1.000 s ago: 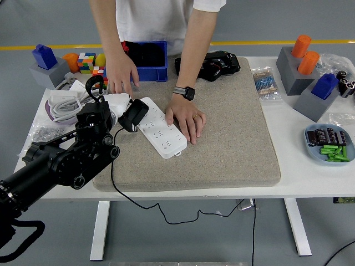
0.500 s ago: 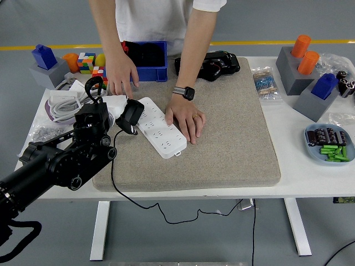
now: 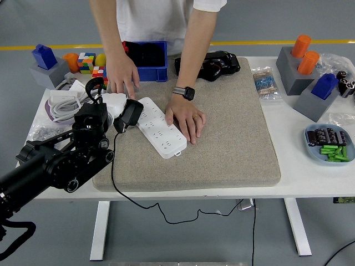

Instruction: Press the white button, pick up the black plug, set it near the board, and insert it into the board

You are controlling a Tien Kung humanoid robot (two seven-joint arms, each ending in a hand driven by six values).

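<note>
No text, label, brand, number or sign is legible on anything on the table.

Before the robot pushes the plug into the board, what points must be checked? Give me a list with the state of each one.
1. Plug held in the left hand: ok, the fingers are closed on it.
2. Board kept steady: ok, a person's hand lies flat on its right side.
3. Plug over a socket: not ok, it is at the board's left end, tilted.
4. Prongs lined up with the holes: cannot tell, the prongs are hidden.
5. Cable free: ok, it hangs loose over the table's near edge.
6. Person's other hand clear: not ok, it rests close behind the plug.
</note>
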